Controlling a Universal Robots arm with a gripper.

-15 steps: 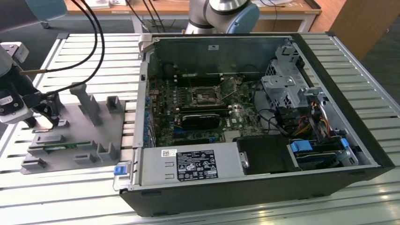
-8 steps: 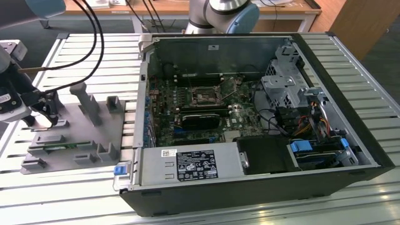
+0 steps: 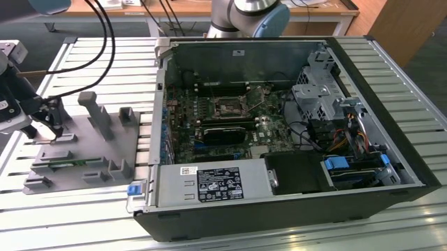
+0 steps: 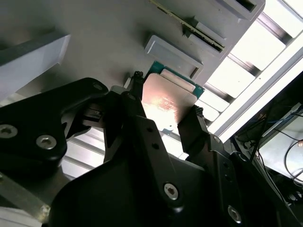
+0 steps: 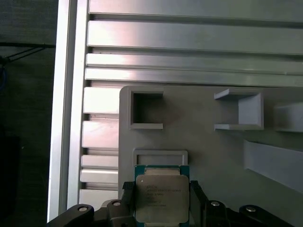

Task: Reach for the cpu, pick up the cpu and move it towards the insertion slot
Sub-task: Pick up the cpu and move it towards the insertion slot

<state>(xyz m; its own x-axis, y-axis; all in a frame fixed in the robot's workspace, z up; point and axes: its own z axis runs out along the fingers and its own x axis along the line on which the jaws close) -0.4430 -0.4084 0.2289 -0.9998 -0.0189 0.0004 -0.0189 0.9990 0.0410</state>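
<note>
I have the gripper [image 4: 166, 94] down at the grey holder tray [image 3: 77, 149], which sits on the slatted table [image 3: 104, 63] at the exterior view's left, just beside the open computer case [image 3: 279, 217]. In both wrist views the cpu [image 5: 160, 201] sits between the two black fingers [image 5: 128, 196]. They are drawn in to about the chip's own width and look to be pressing on two opposite edges, with nothing else in them. I cannot tell whether the cpu is off the tray yet. One of the tray's small grey frames [image 5: 160, 157] lies just beyond it.

The insertion slot [image 3: 227, 107] is inside the case, on the green board, well apart from the gripper.

I judge the cpu to be light and stiff: a thin flat plate that won't bend. Its shiny metal top gives glare and would be slippery, so it is no face to press on. The thin rim is the place to hold it, squarely across two opposite sides. The grip needs to be firm enough that the cpu cannot tilt or slide out, but gentle, because the underside contacts are likely fragile.
</note>
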